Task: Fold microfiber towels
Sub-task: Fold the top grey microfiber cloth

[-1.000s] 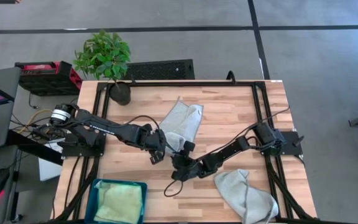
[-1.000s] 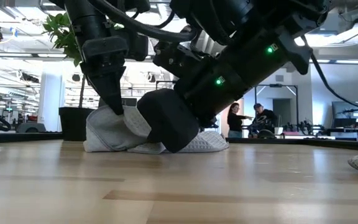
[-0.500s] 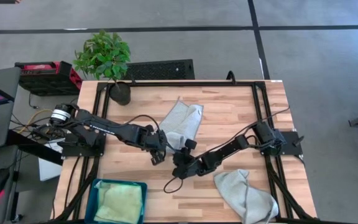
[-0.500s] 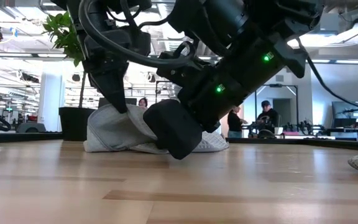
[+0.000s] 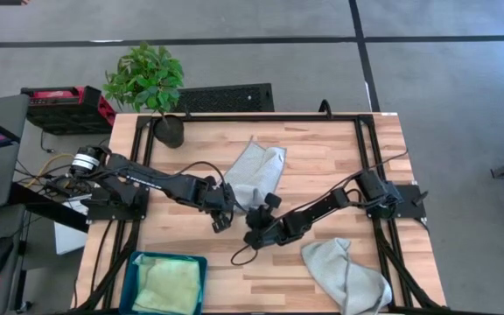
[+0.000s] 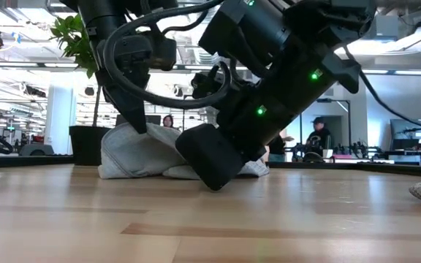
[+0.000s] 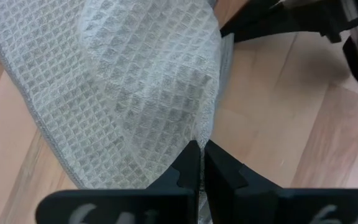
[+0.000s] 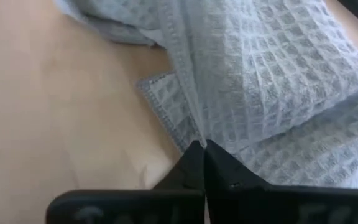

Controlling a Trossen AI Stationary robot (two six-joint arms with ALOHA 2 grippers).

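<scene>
1. Since a second ago the right gripper (image 5: 254, 213) has slid a little toward the grey towel (image 5: 257, 175) and its fingers have gone from parted to clenched; the left gripper (image 5: 232, 203) has stayed pinched on the cloth where it was.
2. The right wrist view shows the right gripper's fingers meeting on a raised seam of the grey waffle-weave cloth, so it is grasping the towel's near edge.
3. The left wrist view shows the left gripper's fingers likewise closed on a hem of the same towel, with the fabric draping away from the pinch.
4. That towel lies crumpled at the middle of the wooden table (image 5: 322, 157), its near end at the 2 grippers. Holding 2 points on 1 edge looks meant to let the arms lift and spread the cloth flat before folding.
5. In the low view the towel (image 6: 141, 153) bunches on the tabletop behind both arms.
6. A second grey towel (image 5: 344, 271) lies rumpled near the front right corner, well apart from the grippers.
7. A light green towel (image 5: 171, 284) lies in the teal bin (image 5: 135, 273) at the front left.
8. A potted plant (image 5: 151, 87) stands at the far left corner.
</scene>
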